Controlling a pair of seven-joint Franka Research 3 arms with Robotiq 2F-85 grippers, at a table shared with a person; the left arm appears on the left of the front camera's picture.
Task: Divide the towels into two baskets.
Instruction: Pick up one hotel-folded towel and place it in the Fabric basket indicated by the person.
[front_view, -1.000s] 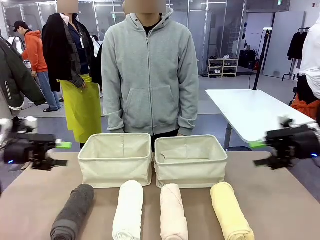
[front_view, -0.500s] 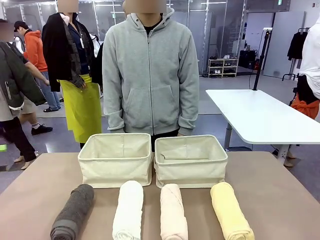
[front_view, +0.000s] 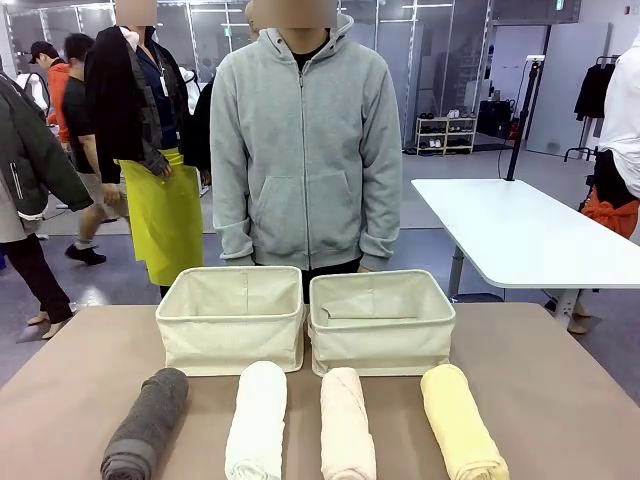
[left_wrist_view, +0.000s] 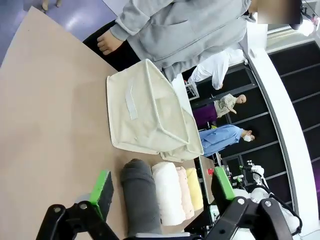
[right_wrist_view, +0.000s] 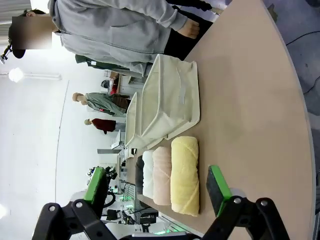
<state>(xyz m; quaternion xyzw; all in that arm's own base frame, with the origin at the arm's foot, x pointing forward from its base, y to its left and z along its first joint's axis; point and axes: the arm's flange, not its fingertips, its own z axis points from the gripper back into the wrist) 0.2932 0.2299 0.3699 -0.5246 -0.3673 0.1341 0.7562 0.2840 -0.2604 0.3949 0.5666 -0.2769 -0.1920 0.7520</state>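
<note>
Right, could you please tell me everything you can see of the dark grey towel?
The dark grey towel is a rolled terry-looking cylinder lying flat on the tan table, leftmost of four rolls, slightly angled, its far end toward the left basket. A gap separates it from the white towel. Nothing rests on it.

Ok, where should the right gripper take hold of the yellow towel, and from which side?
Probably the mid-length of the yellow towel, from above, with the open right gripper closing across its width. The roll lies flat, with bare table on one side and a gap to the pink towel on the other, leaving room to straddle it.
</note>
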